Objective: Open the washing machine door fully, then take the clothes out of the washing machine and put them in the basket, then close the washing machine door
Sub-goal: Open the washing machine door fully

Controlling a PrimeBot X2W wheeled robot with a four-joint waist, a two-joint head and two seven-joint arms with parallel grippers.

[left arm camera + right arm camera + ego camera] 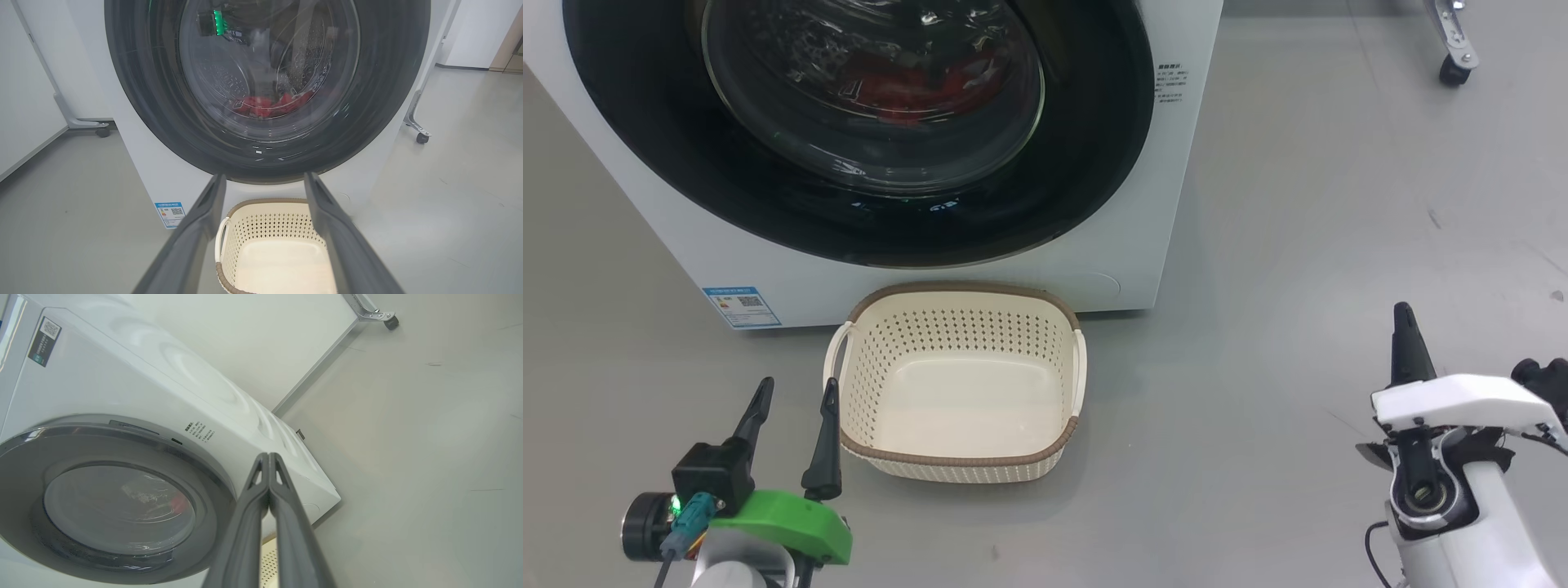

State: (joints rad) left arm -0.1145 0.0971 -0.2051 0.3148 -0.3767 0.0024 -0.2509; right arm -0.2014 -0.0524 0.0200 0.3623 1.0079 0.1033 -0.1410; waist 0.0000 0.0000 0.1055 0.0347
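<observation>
One washing machine (1176, 204), one door (874, 98), one basket (964, 288), two claws (798, 388) (1405, 327)

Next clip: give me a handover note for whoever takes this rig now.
Grippers: left gripper open, empty, left of the basket; right gripper shut, empty, over bare floor.
Things: washing machine door shut, clothes inside, seen through it; basket empty on the floor before the washing machine.
Done: nothing yet.
Left: open the door fully, move clothes to basket, close the door.

A test lab; bare grey floor (1298, 245), white walls (265, 343), castered metal stands (1454, 37).
</observation>
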